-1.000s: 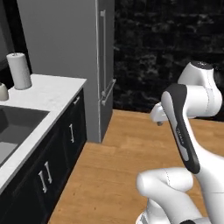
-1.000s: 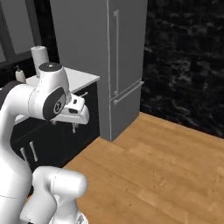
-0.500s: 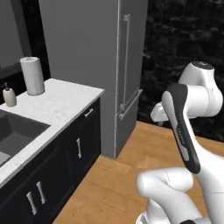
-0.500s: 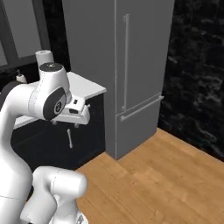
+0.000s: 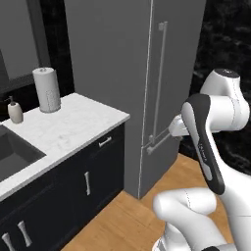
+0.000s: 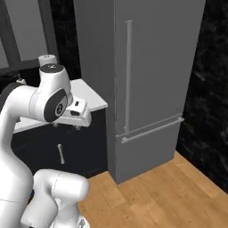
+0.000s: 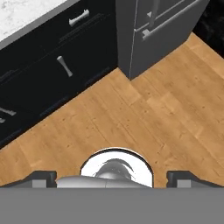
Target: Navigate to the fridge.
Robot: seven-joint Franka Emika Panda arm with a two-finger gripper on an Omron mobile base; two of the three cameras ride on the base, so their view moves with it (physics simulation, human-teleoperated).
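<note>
From the left base view, the fridge [image 5: 147, 73] stands tall just right of the white counter [image 5: 73, 130], which carries a paper towel roll [image 5: 46, 89] and soap bottle [image 5: 15, 110]. From the right, the fridge [image 6: 151, 80] rises ahead. In the hand view, the gripper [image 7: 111, 178] has its tips set wide apart over wood floor [image 7: 144, 118].
</note>
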